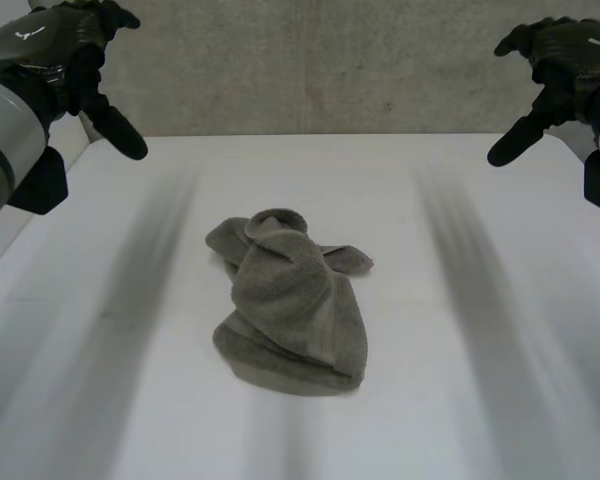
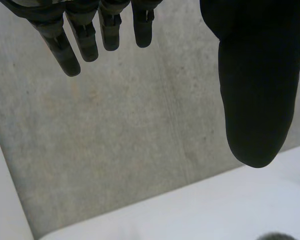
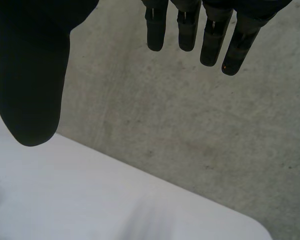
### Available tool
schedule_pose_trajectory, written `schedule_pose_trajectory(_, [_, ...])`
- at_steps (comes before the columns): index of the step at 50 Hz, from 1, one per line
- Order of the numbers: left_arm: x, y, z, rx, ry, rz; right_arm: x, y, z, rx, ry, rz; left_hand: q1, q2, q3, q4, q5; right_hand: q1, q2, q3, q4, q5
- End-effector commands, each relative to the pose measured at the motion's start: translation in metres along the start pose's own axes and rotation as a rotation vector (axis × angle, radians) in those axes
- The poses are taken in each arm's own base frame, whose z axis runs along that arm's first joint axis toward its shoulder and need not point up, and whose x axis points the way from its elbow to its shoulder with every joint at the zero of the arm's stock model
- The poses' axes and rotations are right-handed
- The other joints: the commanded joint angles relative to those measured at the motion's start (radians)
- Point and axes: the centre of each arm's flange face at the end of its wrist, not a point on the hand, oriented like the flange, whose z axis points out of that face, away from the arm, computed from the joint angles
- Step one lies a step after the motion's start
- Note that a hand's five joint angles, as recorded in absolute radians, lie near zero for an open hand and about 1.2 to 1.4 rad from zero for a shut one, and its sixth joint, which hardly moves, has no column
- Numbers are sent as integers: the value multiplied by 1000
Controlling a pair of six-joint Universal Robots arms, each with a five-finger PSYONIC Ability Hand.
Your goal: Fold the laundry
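A grey towel (image 1: 292, 300) lies crumpled in a loose heap at the middle of the white table (image 1: 460, 400). My left hand (image 1: 75, 55) is raised high at the far left, well away from the cloth, with straight fingers (image 2: 75, 45) and thumb (image 2: 255, 100) spread and nothing between them. My right hand (image 1: 560, 60) hangs high at the far right, also apart from the towel. Its fingers (image 3: 210, 35) and thumb (image 3: 30, 90) stand straight and empty.
A bare concrete wall (image 1: 320, 70) stands behind the table's far edge. A white side panel (image 1: 70, 140) rises at the table's left.
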Motion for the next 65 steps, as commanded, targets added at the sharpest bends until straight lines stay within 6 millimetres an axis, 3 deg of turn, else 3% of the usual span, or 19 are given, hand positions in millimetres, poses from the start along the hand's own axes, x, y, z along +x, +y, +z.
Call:
schedule_pose_trajectory(1, [-2, 0, -3, -47, 9, 9, 6, -1, 0, 2, 56, -9, 0, 9, 9, 8, -23, -33, -55, -40, -60, -56])
schedule_pose_trajectory(13, [1, 5, -3, -60, 41, 14, 2, 2, 0, -4, 34, -38, 0, 9, 9, 8, -23, -33, -55, -40, -60, -56])
schedule_pose_trajectory(19, [4, 18, 5, -79, 99, 29, -4, 45, 12, -144, -39, -281, -6, 3, 3, 2, -29, -33, -55, -40, -60, -56])
schedule_pose_trajectory(21, [5, 29, 13, -94, 120, 39, -26, 76, 11, -249, -148, -341, -6, 3, 3, 2, -29, -33, -55, -40, -60, -56])
schedule_pose_trajectory(24, [9, 59, 31, -133, 174, 78, -46, 87, 5, -281, -210, -325, -6, 3, 3, 2, -29, -33, -55, -40, -60, -56])
schedule_pose_trajectory(26, [12, 84, 44, -153, 211, 139, -66, 103, 4, -316, -258, -213, -6, 3, 3, 2, -29, -33, -55, -40, -60, -56])
schedule_pose_trajectory(36, [16, 163, 90, -140, 279, 359, -98, 150, 35, -310, -345, 288, 6, 15, 15, 14, -17, -33, -55, -40, -60, -56])
schedule_pose_trajectory(42, [23, 205, 92, -200, 395, 376, -134, 177, 31, -355, -419, 325, 12, 21, 21, 20, -11, -33, -55, -40, -60, -56])
schedule_pose_trajectory(48, [31, 218, 86, -216, 491, 356, -148, 199, 29, -401, -426, 316, 38, 47, 47, 46, 15, -33, -55, -40, -60, -56])
schedule_pose_trajectory(50, [35, 224, 84, -221, 543, 344, -148, 206, 29, -412, -399, 312, 82, 91, 91, 90, 59, 167, 145, 160, 140, 143])
schedule_pose_trajectory(51, [35, 224, 84, -221, 543, 344, -148, 206, 29, -412, -399, 312, 82, 91, 91, 90, 59, 168, 146, 162, 141, 145])
schedule_pose_trajectory(53, [39, 228, 83, -213, 586, 339, -145, 201, 35, -380, -358, 297, 476, 485, 485, 484, 453, 845, 823, 839, 818, 822])
schedule_pose_trajectory(54, [39, 228, 83, -213, 587, 339, -145, 201, 35, -379, -358, 297, 478, 488, 487, 487, 456, 850, 827, 843, 822, 826])
schedule_pose_trajectory(55, [41, 226, 84, -198, 601, 339, -143, 192, 39, -344, -338, 286, 909, 918, 918, 917, 886, 1186, 1163, 1179, 1158, 1162])
schedule_pose_trajectory(56, [41, 226, 84, -197, 602, 339, -141, 181, 43, -299, -333, 268, 913, 922, 922, 921, 890, 1189, 1166, 1182, 1162, 1165])
schedule_pose_trajectory(57, [42, 219, 89, -152, 603, 349, -141, 181, 43, -298, -333, 268, 1209, 1218, 1218, 1217, 1186, 1189, 1166, 1182, 1162, 1165])
schedule_pose_trajectory(63, [42, 163, 117, 79, 452, 393, -141, 88, 60, 103, -351, -27, 1212, 1221, 1221, 1220, 1189, 1189, 1166, 1182, 1162, 1165])
schedule_pose_trajectory(64, [36, 136, 123, 157, 347, 398, -141, 66, 62, 216, -326, -151, 1212, 1221, 1221, 1220, 1189, 1189, 1166, 1182, 1162, 1165])
schedule_pose_trajectory(65, [30, 110, 127, 230, 235, 380, -141, 66, 62, 217, -325, -152, 1212, 1221, 1221, 1220, 1189, 1189, 1166, 1182, 1162, 1165])
